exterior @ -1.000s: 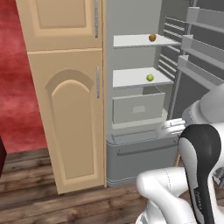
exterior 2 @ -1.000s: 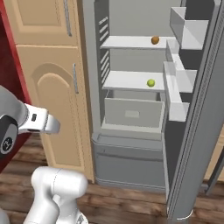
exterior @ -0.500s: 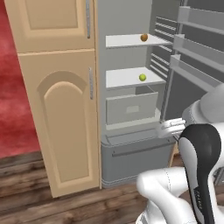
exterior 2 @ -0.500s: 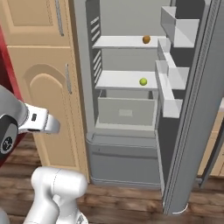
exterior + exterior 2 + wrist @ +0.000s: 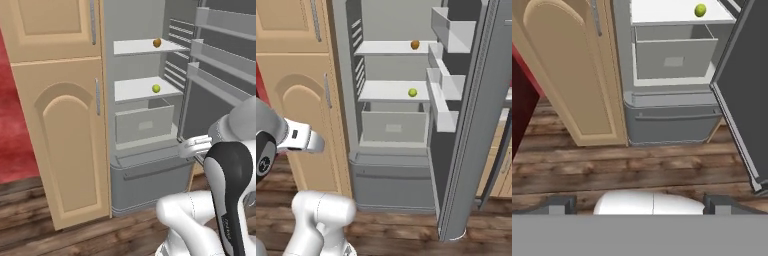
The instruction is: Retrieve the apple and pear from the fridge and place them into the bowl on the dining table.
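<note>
Left base view: fridge [image 5: 150,165] stands open, door swung wide to its right; tan cabinet [image 5: 65,135] touches its left side.
Step in hand: approach — nothing picked yet, by my reading; no fruit held.
Brownish fruit [image 5: 415,44]: on the fridge's upper shelf, toward the door side.
Green fruit [image 5: 412,92]: on the shelf below, just above the grey drawer [image 5: 393,127].
Which is apple, which pear: too small to say for certain.
Long axis: both read as near-round blobs; no stem or lean made out, so no pointing direction can be given.
Gripper [image 5: 637,205]: finger tips spread wide at the hand view's foot, nothing between them; well short of the fridge.
Next move calls for: raising the hand to shelf height and reaching in past the door bins [image 5: 448,37] — level entry, jaws straddling one fruit.
</note>
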